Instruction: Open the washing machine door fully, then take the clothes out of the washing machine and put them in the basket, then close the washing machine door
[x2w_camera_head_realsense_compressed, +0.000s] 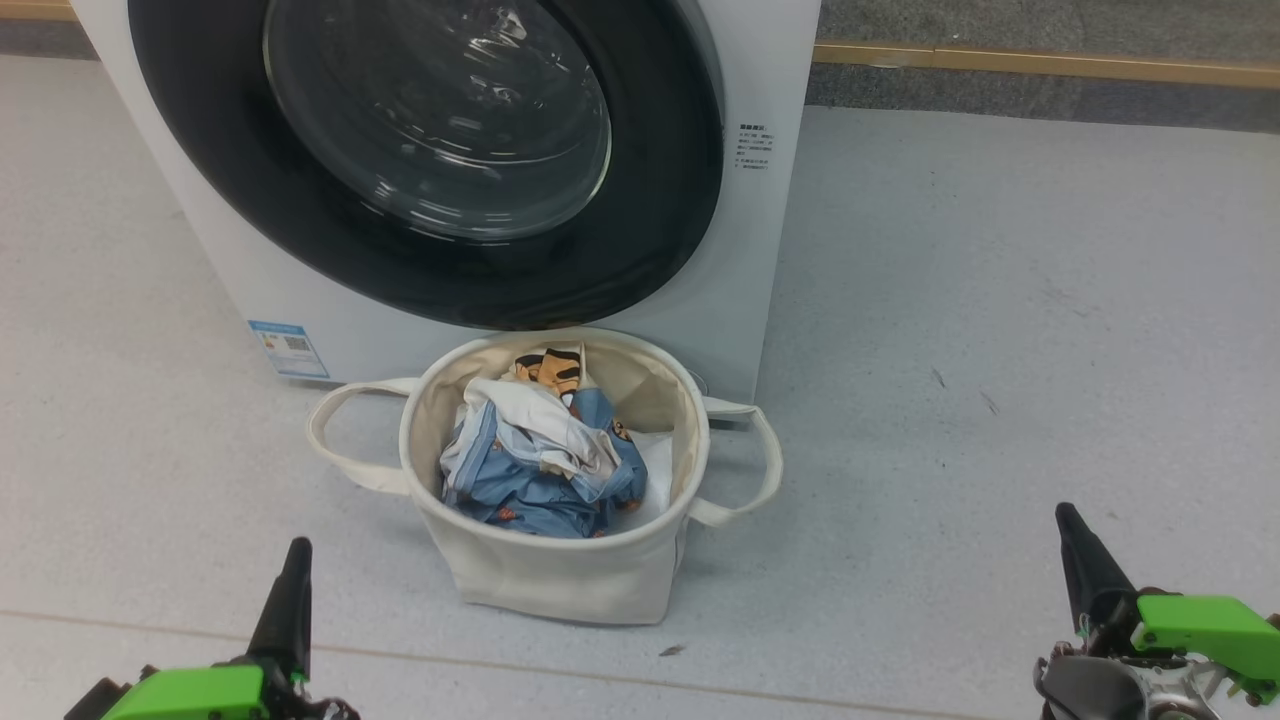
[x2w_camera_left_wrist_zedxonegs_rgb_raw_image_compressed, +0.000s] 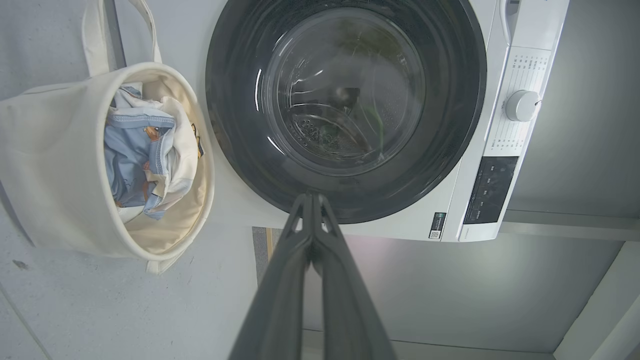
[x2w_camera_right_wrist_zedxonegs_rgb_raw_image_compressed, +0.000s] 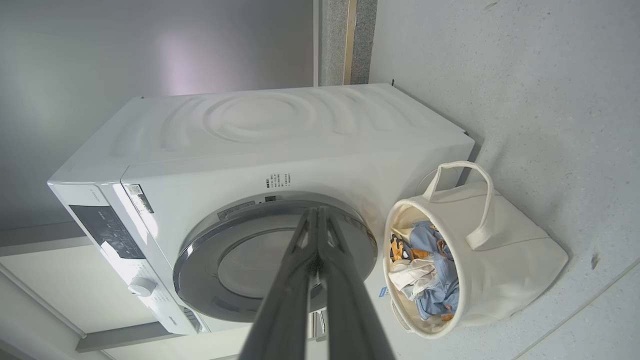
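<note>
Below, left pincer (x2w_camera_head_realsense_compressed: 297, 547) and right pincer (x2w_camera_head_realsense_compressed: 1064, 512) point forward, closed.

White washing machine (x2w_camera_head_realsense_compressed: 745, 260), black-rimmed door (x2w_camera_head_realsense_compressed: 440, 170) shut, cream basket (x2w_camera_head_realsense_compressed: 560, 570) in front — blue clothes (x2w_camera_head_realsense_compressed: 540, 470) inside

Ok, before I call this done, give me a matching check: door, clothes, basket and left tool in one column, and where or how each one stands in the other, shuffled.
1. washing machine door
2. clothes
3. basket
4. left tool

A. standing on the floor in front of the washing machine
B. fingers pressed together, holding nothing
C. shut flush against the washing machine's front
D. piled inside the basket

Pairs: 1-C, 2-D, 3-A, 4-B
</note>
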